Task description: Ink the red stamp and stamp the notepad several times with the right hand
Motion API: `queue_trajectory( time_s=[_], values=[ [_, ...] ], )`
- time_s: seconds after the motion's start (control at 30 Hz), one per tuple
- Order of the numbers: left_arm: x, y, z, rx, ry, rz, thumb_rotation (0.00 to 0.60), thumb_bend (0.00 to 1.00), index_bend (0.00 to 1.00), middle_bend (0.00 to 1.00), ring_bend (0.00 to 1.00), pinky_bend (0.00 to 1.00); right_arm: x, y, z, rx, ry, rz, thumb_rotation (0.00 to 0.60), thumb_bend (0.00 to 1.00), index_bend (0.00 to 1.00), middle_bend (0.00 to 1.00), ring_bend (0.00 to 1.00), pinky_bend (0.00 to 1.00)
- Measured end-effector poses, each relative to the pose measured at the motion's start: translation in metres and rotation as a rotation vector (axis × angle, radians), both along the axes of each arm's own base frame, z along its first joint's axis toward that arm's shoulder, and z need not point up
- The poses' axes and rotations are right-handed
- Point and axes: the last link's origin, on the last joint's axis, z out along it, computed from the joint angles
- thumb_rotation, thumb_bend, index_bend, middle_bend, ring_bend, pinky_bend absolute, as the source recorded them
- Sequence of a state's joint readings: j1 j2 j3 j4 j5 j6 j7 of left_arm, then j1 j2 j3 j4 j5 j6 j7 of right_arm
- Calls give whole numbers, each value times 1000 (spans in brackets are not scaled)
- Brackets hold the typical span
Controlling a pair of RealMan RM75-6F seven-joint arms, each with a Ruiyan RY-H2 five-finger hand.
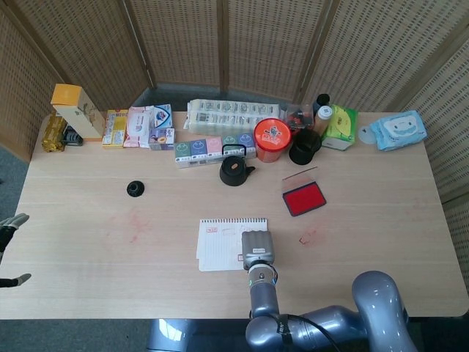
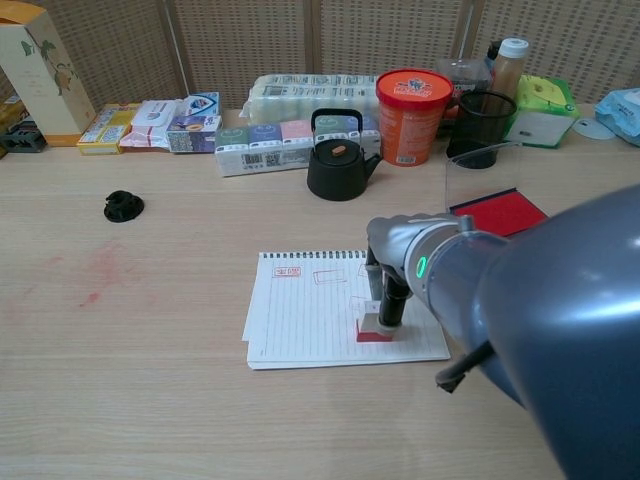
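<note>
Only the chest view shows the right hand [image 2: 392, 298] apparently pressing the red stamp [image 2: 374, 329] onto the notepad [image 2: 300, 320].

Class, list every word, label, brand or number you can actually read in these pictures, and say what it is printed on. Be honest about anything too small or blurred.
None can be read with certainty.
Red stamp marks on the notepad: too small to read.
Orange tub: printed picture and text, blurred.
Long wrapped pack: rows of print, too small.
Tissue packs: barcode labels, illegible.
Yellow box: a picture only, no legible words.
Blue wipes pack: a cartoon face, no legible words.
</note>
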State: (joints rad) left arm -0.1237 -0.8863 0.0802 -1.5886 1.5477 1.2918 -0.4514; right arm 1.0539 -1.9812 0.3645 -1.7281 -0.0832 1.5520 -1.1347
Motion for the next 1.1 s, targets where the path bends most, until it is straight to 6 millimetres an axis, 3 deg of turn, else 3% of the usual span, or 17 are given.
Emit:
queue_trajectory(
  time_s=[0.37,1.1],
  values=[
    [-1,0,2,4,-5,-1,600,0,0,0,0,10,-2,0,-11,13,46,-7,600,605,780,1000,1000,1000],
    [0,-1,2,4,-6,-3,600,0,0,0,0,10,-8,-2,-14,11,61,-12,600,604,781,1000,1000,1000]
  ],
)
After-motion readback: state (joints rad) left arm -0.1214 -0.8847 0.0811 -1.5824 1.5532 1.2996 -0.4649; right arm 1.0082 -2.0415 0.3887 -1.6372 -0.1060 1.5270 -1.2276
